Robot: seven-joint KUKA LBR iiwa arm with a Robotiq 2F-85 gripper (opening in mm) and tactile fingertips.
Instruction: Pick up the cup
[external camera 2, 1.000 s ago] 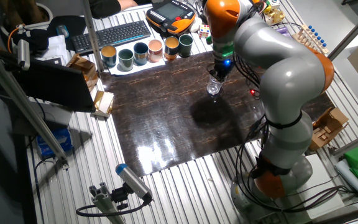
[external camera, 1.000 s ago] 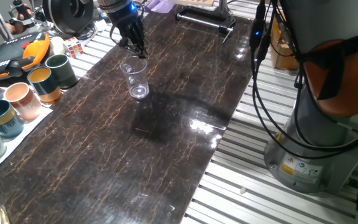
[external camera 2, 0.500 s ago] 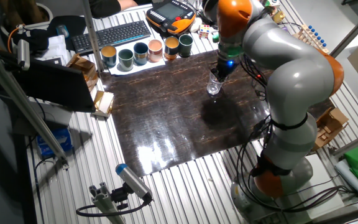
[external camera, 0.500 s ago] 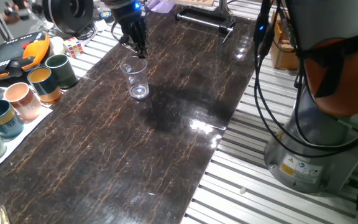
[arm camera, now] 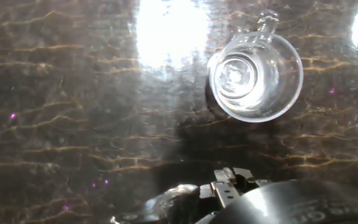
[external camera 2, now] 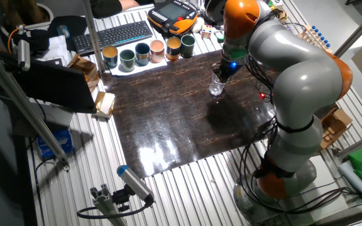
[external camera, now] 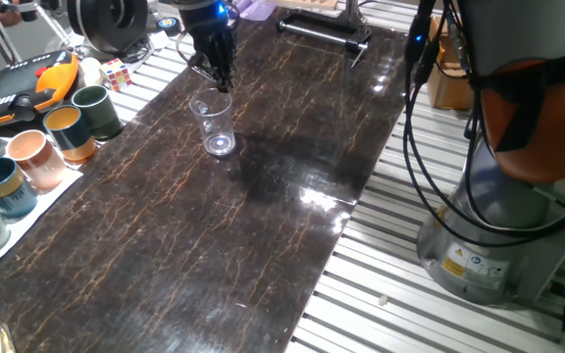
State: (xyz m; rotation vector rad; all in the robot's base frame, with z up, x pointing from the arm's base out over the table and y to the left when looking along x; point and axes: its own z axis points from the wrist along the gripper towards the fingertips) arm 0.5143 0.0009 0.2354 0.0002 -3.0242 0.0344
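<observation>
On the dark counter, whose glossy brown top is veined with thin orange lines and broken by bright reflections of overhead light, the cup is seen standing upright near the far end. Its clear wall is hard to separate from the surface behind it; the shiny round base and the rim are what can be made out. In the hand view the cup is looked into from above, toward the upper right of the frame.

The gripper is held just above and behind the cup's rim, pointing downward. Whether the jaws are parted or closed cannot be told: they are dark against a dark top in both fixed views, and only blurred metal parts are caught along the bottom edge of the hand view. Contact with the cup cannot be confirmed either.

A row of coloured mugs is set on a white sheet at one side of the counter, with a keyboard and an orange-and-black pendant beyond them. A small puzzle cube is seen near the mugs. The counter is carried on a frame of ribbed aluminium rails, and the arm's grey base, hung with black cables, is cut off at the right edge.
</observation>
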